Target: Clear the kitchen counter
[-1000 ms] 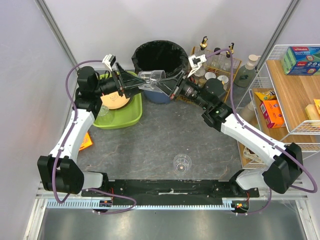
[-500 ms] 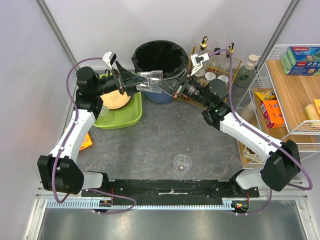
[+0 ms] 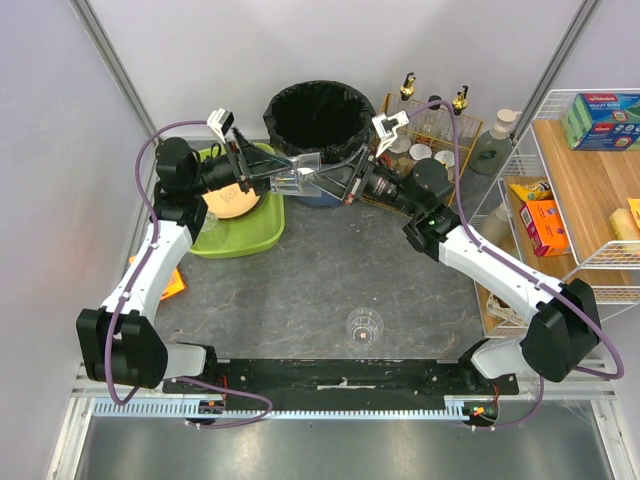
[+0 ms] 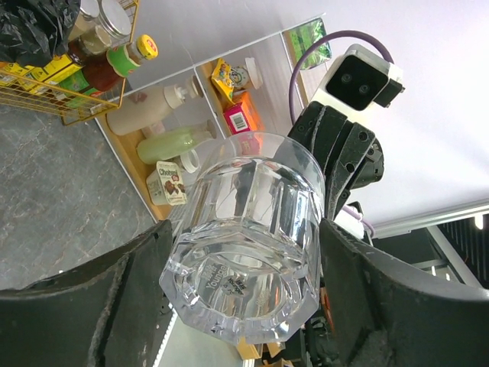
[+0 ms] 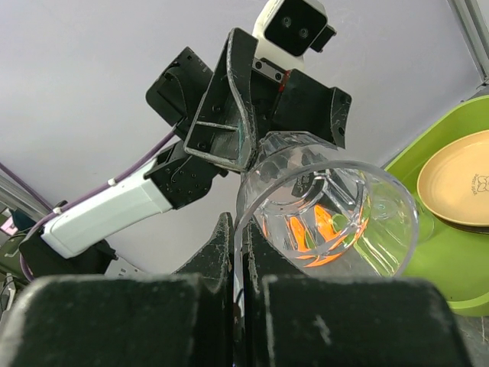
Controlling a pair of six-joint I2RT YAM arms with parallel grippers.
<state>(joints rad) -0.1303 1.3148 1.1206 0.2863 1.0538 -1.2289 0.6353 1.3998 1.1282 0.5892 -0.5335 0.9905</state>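
Clear faceted glass tumbler [image 3: 300,172] held in mid-air between both claws

It lies sideways, base toward the left gripper [image 3: 284,175], clamped on its flanks; mouth toward the right gripper [image 3: 320,178], pinched on the rim; grey mottled kitchen counter [image 3: 320,270] well below; black-lined round bin [image 3: 275,110] just behind.

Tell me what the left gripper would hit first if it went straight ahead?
Likely the right gripper, facing it just beyond the clear faceted glass tumbler both hold.
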